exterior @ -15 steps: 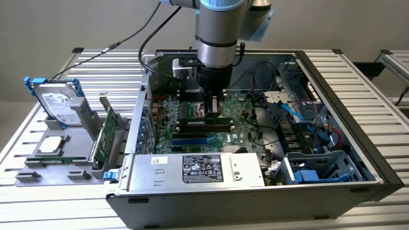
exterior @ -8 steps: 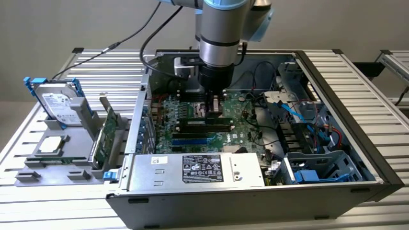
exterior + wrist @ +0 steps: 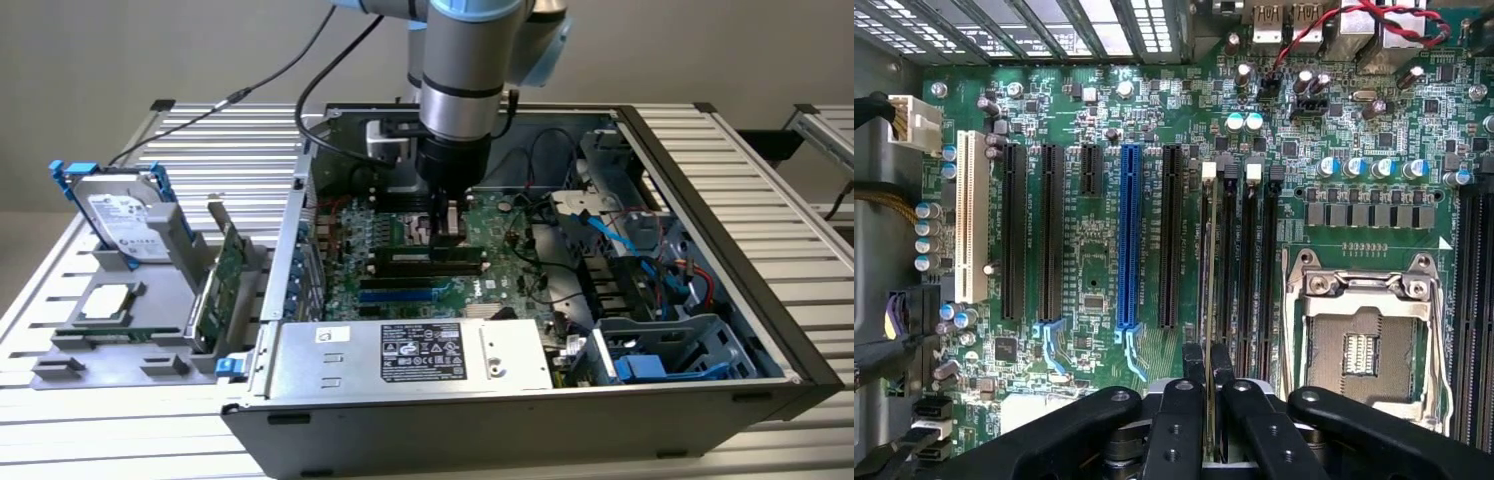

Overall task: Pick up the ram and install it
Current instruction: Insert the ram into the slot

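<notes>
The ram (image 3: 1209,260) is gripped edge-on in the claw (image 3: 1209,378), whose jaws are closed narrowly on the thin board. It is held upright and lined up along the black memory slots (image 3: 1267,270) of the motherboard (image 3: 1094,290), presumably for straight seating. Contact with a slot cannot be told. In the exterior view, it is placed at twelve o'clock of the power supply (image 3: 414,355).
</notes>
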Tool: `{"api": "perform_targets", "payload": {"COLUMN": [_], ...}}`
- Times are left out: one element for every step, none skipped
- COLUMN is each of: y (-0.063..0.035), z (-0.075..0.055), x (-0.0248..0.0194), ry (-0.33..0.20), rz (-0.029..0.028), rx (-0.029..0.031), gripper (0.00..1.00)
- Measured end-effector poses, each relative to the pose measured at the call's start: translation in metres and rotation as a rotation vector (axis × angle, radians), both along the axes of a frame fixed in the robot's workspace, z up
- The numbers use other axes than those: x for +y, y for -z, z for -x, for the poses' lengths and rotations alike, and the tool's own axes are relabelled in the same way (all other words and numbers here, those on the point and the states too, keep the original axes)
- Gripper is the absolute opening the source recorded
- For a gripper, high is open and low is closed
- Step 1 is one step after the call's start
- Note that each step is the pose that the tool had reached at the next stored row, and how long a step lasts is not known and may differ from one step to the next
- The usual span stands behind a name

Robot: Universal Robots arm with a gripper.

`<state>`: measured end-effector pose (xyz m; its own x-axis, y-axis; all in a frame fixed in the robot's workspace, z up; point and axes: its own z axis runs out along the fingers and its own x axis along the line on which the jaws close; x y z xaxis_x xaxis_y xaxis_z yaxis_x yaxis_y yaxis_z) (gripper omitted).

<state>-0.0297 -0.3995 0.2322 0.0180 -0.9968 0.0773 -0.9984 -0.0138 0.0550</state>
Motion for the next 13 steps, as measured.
{"api": "perform_targets", "payload": {"y": [0.0003,0.0005,0.0006,0.0007,0.0009,0.001,0.0011,0.0012,0.0015,0.0021,0.0028,0.0037,0.0048], "z": [0.0,0.0,0.0,0.0,0.0,0.0,0.0,0.0,0.0,0.0,0.0,0.0,0.0], "x": [0.0,-0.0001,-0.0001,-0.0002,-0.0002,-0.0002,-0.0003,-0.0003,-0.0003,-0.0003,-0.0003,-0.0003,-0.0003], "ry": [-0.001,-0.002,-0.004,-0.006,-0.008,-0.009,-0.011,-0.012,-0.012,-0.013,-0.014,-0.014,-0.014], "rz": [0.0004,0.0005,0.0006,0.0006,0.0004,0.0004,0.0004,0.0004,0.0002,0.0,0.0002,0.0003,0.0003], "rx": [0.0002,0.0004,0.0005,0.0004,0.0003,0.0003,0.0003,0.0004,0.0004,0.0003,0.0004,0.0004,0.0004], "gripper": [0.14,0.14,0.14,0.14,0.14,0.14,0.14,0.14,0.14,0.14,0.14,0.14,0.14]}}
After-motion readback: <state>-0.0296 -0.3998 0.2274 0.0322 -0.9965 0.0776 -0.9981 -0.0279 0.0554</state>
